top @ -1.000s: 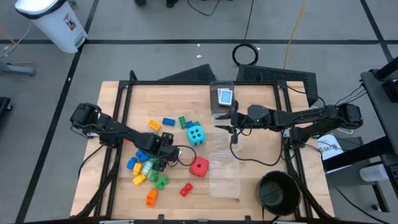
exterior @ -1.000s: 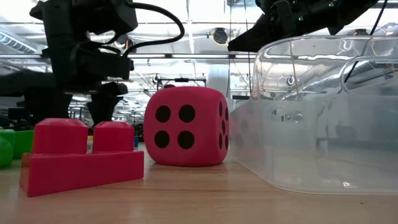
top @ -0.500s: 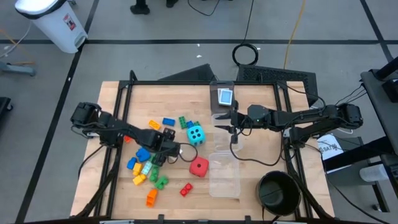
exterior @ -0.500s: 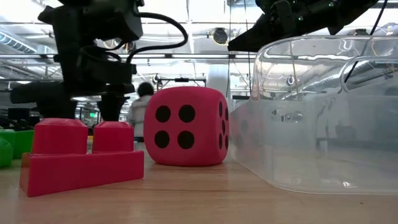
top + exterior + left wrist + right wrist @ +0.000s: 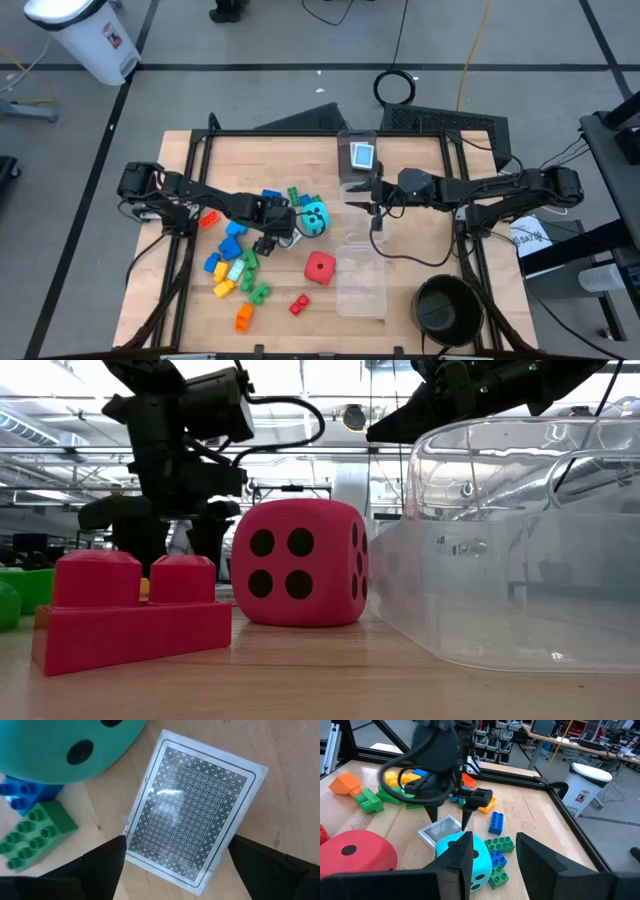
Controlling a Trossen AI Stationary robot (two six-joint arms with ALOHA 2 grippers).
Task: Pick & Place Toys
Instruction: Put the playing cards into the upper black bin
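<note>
1. Near the middle of the tabletop (image 5: 420,160), the left hand (image 5: 272,238) is held low over a white picture card (image 5: 194,817), its fingers (image 5: 102,862) parted, one on each side of the card, and nothing is gripped.
2. The card lies flat, patterned back up, just beside the cyan die (image 5: 314,218); a green brick (image 5: 35,836) and a blue brick (image 5: 22,795) lie against the die's other side.
3. Bare wood is seen around the card's far edge, while the red die (image 5: 319,267) sits near it toward the tabletop's front edge.
4. The loose bricks (image 5: 232,268) are crowded to the left of the hand, with a red brick (image 5: 299,303) near the front edge.
5. The clear plastic boxes (image 5: 361,280) form a row to the right of the dice, and a black round bowl (image 5: 445,308) stands at the front right corner.
6. The right hand (image 5: 369,194) hangs over the middle box with its fingers parted, holding nothing.
</note>
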